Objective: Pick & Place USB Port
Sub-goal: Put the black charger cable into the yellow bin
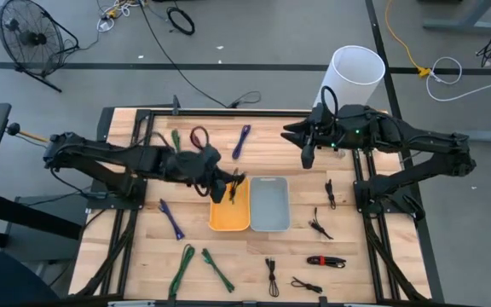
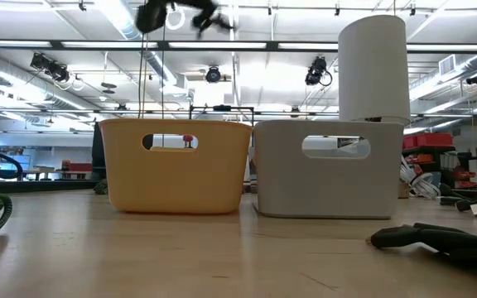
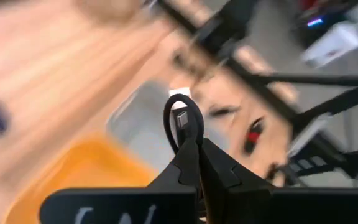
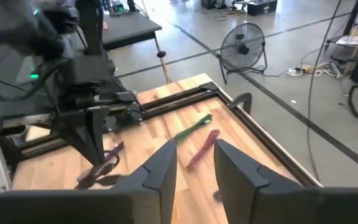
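Over yellow bin (image 1: pixel 228 215) | left end effector (image 1: pixel 232 189) pinches black USB cable (image 3: pixel 182 124)

Workshop or lab; concrete floor (image 1: pixel 271 51), floor fan (image 1: pixel 25 36), ceiling lights (image 2: pixel 214 74).

You're looking at two matte black arms, each built of slim tubular links. The right arm (image 1: pixel 416 153) shows small green lights near its wrist. The left gripper (image 3: pixel 197 163) has smooth, wedge-shaped black fingers (image 3: pixel 185 168) on a flat black crossbar with white markings.
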### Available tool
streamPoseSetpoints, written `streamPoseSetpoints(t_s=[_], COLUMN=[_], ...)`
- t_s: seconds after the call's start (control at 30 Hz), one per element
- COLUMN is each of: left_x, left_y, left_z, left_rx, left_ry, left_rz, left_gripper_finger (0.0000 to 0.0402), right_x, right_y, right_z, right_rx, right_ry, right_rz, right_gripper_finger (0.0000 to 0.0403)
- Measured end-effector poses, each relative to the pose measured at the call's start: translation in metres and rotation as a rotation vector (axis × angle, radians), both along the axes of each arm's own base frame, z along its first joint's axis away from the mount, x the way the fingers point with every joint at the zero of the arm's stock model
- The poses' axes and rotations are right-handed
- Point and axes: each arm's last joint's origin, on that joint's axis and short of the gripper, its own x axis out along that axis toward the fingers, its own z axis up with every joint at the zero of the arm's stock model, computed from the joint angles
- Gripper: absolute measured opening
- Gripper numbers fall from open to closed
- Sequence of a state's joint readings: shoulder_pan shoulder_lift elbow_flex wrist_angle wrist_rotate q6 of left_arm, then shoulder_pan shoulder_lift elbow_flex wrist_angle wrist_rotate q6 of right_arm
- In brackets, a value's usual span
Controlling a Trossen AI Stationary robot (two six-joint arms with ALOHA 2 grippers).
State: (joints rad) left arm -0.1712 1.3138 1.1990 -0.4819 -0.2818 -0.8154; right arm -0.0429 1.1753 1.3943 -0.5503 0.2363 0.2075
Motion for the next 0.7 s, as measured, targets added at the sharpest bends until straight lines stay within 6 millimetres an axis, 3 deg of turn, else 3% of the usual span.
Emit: streamPoseSetpoints(t_s=[0.13,0.37,0.5,0.7], left_x=[-0.005,-0.004,0.001,0.021], left_y=[-0.01,-0.021,-0.023,-0.021], left_z=[-0.019,-0.058,-0.087,-0.113], left_rx=[-0.076,-0.199,-0.263,-0.328], left_ry=[0.139,0.16,0.191,0.213], left_rz=[0.11,0.249,0.309,0.328], left_gripper_finger=[0.0001,0.0001,0.0001,0.0001], right_x=[-0.001,-0.001,-0.002,-0.002], right_y=[-0.002,-0.002,-0.002,-0.002], right_z=[0.0,-0.001,-0.002,-0.004], right_rx=[-0.028,-0.085,-0.101,-0.099], right_ry=[0.007,0.036,0.052,0.078], right_rz=[0.001,0.024,0.044,0.048], right_gripper_finger=[0.0109,0.011,0.011,0.011])
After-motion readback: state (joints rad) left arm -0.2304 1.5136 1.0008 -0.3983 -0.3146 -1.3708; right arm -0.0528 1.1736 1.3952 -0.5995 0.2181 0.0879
